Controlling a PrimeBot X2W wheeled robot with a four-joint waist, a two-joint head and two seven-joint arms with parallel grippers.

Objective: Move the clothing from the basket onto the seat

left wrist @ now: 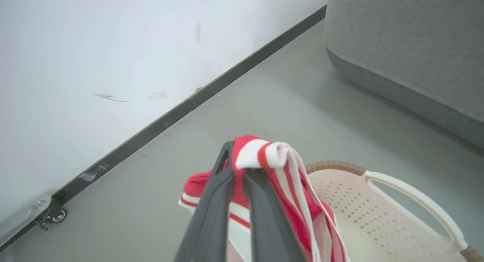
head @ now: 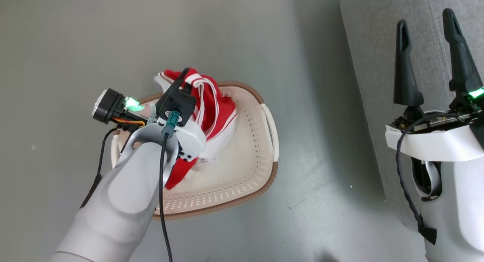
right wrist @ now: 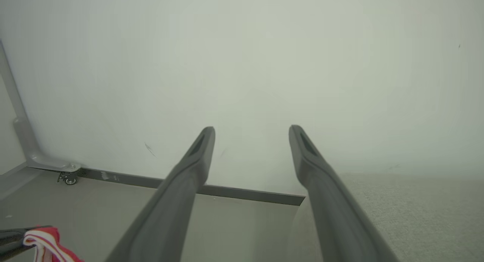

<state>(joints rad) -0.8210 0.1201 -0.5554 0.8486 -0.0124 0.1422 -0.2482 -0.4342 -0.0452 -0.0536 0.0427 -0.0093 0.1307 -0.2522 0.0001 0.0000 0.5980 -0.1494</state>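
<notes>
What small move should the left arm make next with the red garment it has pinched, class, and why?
Probably a short lift straight up. The left gripper is shut on the clothing's striped edge, but most of the fabric hangs inside the basket, so swinging towards the seat on the right now might drag the basket along.

Lower left in the head view, a pale-grey forearm (head: pixel 128 194) meets a white wrist housing (head: pixel 191 139) with a black cylindrical module (head: pixel 107 105), a green light (head: pixel 132 103), orange wires (head: pixel 128 121) and a black cable (head: pixel 162 201) on a teal plug (head: pixel 172 120), behind the black left gripper (head: pixel 184 75). Far right, the right gripper (head: pixel 425 22) has long tapering black fingers (head: pixel 404 65), slotted near the tips, above a white collar (head: pixel 431 144) with a looping black lead (head: pixel 401 179).
</notes>
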